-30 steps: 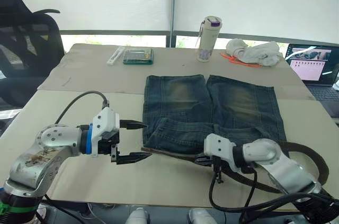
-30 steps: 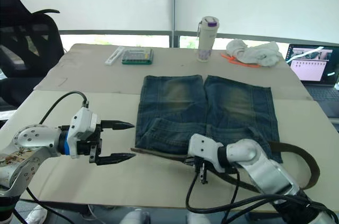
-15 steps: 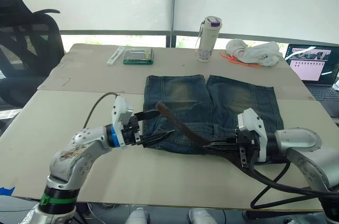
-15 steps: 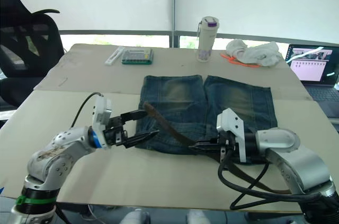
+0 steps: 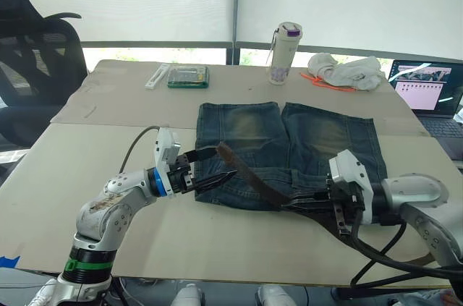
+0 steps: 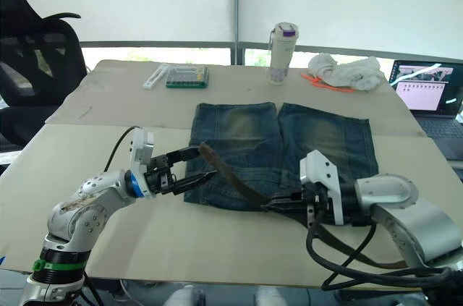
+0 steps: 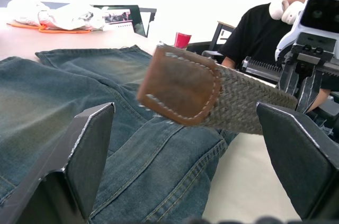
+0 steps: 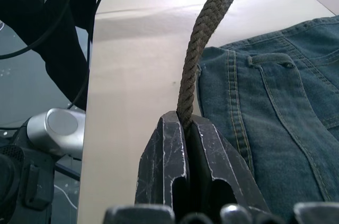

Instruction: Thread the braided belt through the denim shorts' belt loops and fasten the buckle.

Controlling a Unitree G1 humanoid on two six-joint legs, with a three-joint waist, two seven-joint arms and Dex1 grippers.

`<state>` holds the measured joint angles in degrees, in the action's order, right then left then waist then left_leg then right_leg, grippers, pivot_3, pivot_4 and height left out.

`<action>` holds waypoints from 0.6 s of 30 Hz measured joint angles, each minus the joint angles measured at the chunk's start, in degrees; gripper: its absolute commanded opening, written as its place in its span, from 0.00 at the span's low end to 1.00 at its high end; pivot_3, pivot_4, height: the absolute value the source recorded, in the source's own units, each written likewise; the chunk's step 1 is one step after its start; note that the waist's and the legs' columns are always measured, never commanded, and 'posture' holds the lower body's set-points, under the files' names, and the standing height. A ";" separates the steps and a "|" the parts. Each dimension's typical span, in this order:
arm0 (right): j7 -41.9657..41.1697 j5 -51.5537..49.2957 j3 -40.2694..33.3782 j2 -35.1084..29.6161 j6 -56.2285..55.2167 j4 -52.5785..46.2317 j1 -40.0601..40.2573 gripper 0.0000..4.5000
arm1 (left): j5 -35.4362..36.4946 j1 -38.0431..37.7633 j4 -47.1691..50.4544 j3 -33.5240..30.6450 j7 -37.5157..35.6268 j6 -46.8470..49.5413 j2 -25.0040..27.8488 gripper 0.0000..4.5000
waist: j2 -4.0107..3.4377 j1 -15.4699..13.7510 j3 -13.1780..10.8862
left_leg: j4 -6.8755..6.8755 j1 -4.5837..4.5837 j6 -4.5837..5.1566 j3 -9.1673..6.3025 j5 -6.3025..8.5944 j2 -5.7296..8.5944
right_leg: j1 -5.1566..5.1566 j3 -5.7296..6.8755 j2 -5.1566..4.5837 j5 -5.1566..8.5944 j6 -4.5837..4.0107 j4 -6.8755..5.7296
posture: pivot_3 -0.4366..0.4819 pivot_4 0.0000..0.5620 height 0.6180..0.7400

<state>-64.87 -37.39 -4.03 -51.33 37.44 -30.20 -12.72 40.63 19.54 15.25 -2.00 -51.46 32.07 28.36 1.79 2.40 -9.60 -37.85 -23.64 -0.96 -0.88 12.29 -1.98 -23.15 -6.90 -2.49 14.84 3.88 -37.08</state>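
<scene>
The denim shorts [image 5: 286, 150] lie flat on the tan table [image 5: 65, 168], waistband toward the robot. The right gripper [image 5: 295, 202] is clenched on the braided belt [image 5: 249, 178], which rises across the waistband to its brown leather tip [image 7: 180, 91]. That tip hangs between the spread fingers of the left gripper [image 5: 217, 164], which grasps nothing.

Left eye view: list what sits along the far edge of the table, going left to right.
White remote-like bar → green box → bottle with purple cap → white cloth bundle → open laptop.
</scene>
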 measured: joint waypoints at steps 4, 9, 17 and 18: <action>-0.11 0.06 0.00 0.01 -0.59 0.00 0.02 0.00 | 0.27 0.63 0.43 0.14 -0.18 -0.01 -1.11 0.94 | 0.00 -0.07 0.00 | 0.00 -0.02 0.00 0.00 0.00 0.01 | 0.00 0.00 -0.01 0.00 0.00 0.01 | 0.48 0.27 0.98; -0.14 0.11 0.02 0.01 -0.72 0.00 0.25 0.00 | 1.54 0.69 1.66 0.16 -0.97 0.00 -1.77 0.60 | 0.00 -0.05 0.00 | 0.00 -0.01 0.00 0.00 0.00 0.00 | 0.00 -0.01 -0.01 0.00 0.00 0.01 | 0.48 0.27 0.98; 3.96 0.09 2.31 1.49 0.75 -1.78 -2.13 0.00 | 2.22 0.69 1.67 0.06 -1.87 0.00 -1.64 0.01 | 0.00 0.03 0.00 | 0.00 -0.01 0.00 -0.01 0.00 0.00 | -0.01 0.00 0.00 0.00 0.00 0.00 | 0.48 0.27 0.98; 4.50 0.08 2.61 1.60 1.24 -2.09 -2.59 0.00 | 2.22 0.69 1.66 0.05 -1.89 0.00 -1.64 0.01 | 0.00 0.00 0.00 | 0.00 -0.02 0.00 -0.01 0.00 0.00 | -0.01 0.00 0.00 0.00 0.00 0.00 | 0.48 0.27 0.98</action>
<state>-60.38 -37.32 -1.42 -49.72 38.68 -32.29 -15.31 42.85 20.23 16.91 -1.95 -53.35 32.06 26.72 1.79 2.40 -9.60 -37.85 -23.66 -0.96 -0.88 12.29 -1.98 -23.16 -6.90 -2.49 14.84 3.88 -37.08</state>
